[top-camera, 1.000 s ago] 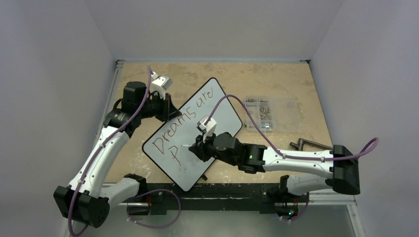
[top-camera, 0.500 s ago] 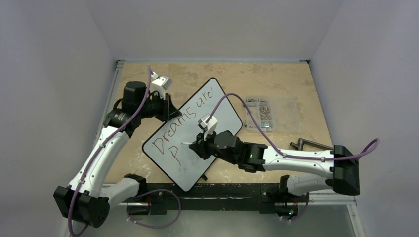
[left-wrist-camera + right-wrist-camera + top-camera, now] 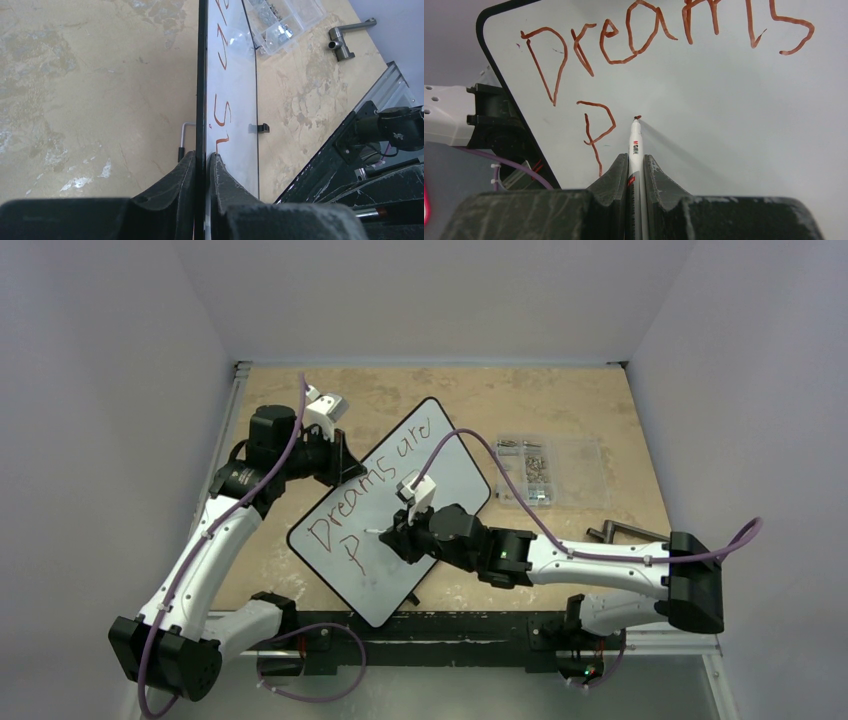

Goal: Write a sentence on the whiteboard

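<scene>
The whiteboard (image 3: 375, 585) is being held tilted above the table (image 3: 560, 400) between the two arms, face turned up toward the overhead camera. Its long axis is running diagonally from the near left to the far right, so the lines of writing are climbing that way too. One end is pointing at the arm bases and the other toward the clear compartment box (image 3: 545, 470), which is sitting just beside its far corner. The left gripper (image 3: 202, 157) is pinching the board's left long edge, the thin black rim clamped between its closed fingers, and appears to be steadying it. The right gripper (image 3: 636, 160) is squeezing a marker (image 3: 635, 145) tight between its fingers, with the red tip sticking out ahead. The tip is sitting at the board just right of the red P (image 3: 596, 125) that is starting the second line under "Dreams are". Whether it is pressing on the surface or hanging a hair above it, I cannot tell. The sentence looks partly written, with the second line's first word barely begun. The next move is probably calling for a light, even press and a short stroke for the letter after the P. The left grip should be holding the board firm so the stroke is not pushing it askew.
</scene>
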Action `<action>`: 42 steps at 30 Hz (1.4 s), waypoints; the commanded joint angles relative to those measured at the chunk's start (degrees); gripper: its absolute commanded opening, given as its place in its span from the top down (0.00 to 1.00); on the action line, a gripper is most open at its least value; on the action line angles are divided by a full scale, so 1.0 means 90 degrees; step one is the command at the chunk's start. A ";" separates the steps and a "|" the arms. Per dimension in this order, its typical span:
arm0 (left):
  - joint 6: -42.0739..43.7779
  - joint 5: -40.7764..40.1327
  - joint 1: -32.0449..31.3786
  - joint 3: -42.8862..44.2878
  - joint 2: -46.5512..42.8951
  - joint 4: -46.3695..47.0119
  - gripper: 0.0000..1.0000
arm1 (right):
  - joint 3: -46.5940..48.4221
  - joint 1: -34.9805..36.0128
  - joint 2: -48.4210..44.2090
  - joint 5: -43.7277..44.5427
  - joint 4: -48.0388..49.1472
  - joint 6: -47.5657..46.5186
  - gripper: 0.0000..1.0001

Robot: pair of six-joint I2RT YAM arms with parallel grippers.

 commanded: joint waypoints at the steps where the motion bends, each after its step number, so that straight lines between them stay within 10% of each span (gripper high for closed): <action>1: 0.0091 -0.0057 -0.0008 0.0073 -0.0200 0.0606 1.00 | 0.0255 -0.0030 0.0100 -0.0153 0.0190 -0.0013 1.00; 42: 0.0084 -0.0091 -0.0010 0.0069 -0.0228 0.0613 1.00 | -0.0384 -0.0025 -0.0431 0.0198 -0.0427 0.0434 1.00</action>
